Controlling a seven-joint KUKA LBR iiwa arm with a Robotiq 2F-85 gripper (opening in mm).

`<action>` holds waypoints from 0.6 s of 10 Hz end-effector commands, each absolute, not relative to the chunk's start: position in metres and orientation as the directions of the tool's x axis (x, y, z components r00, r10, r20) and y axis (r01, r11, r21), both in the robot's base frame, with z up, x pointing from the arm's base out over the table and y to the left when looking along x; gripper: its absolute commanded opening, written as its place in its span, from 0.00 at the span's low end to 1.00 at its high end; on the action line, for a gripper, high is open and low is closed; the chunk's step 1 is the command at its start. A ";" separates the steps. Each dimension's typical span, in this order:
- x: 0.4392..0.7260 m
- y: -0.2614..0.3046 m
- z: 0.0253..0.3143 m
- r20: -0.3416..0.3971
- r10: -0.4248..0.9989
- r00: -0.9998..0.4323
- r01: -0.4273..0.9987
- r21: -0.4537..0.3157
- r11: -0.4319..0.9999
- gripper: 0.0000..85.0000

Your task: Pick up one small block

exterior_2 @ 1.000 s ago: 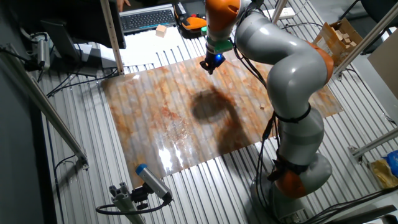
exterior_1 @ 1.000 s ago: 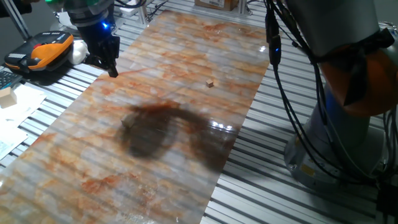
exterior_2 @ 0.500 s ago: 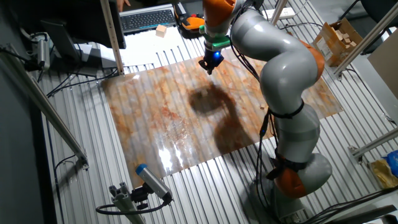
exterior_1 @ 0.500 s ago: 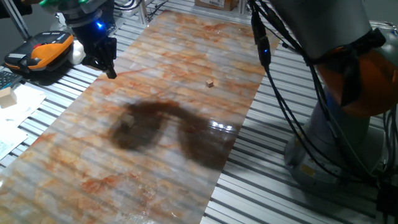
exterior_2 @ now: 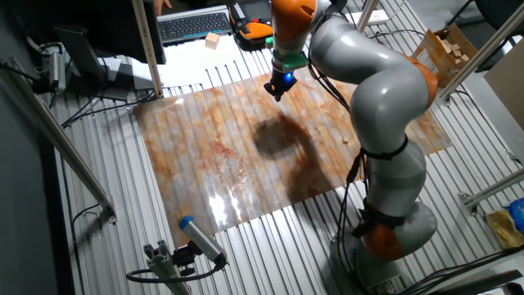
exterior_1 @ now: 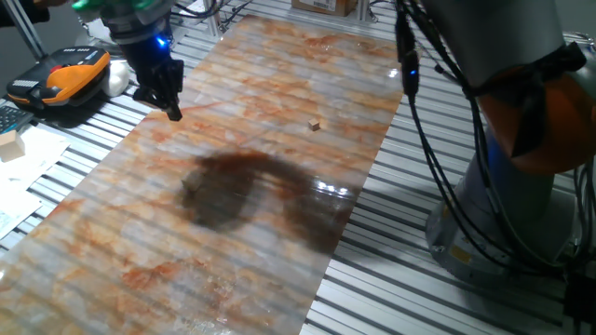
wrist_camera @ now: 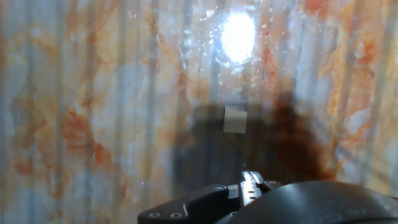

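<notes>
Pale tan wooden cube (wrist_camera: 234,119) flat on orange-veined marbled sheet (exterior_1: 279,140), inside the dark shadow — black two-finger gripper (exterior_1: 172,110) raised well above it, fingertips narrow, empty.

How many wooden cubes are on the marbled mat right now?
2. A pale tan small block lies in the dark shadow near the middle of the mat. A much tinier brownish cube sits apart, toward the robot's base. The arm may hide others.
</notes>
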State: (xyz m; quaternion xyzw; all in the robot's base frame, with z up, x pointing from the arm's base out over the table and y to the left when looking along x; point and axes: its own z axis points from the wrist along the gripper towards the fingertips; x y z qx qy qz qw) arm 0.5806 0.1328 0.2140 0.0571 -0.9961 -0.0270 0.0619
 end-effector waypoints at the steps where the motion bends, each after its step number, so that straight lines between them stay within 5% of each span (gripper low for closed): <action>1: 0.579 0.134 0.212 0.120 -0.113 -0.986 -0.106 0.065 0.992 0.00; 6: 0.570 0.142 0.198 0.106 -0.116 -0.988 -0.111 0.056 0.992 0.00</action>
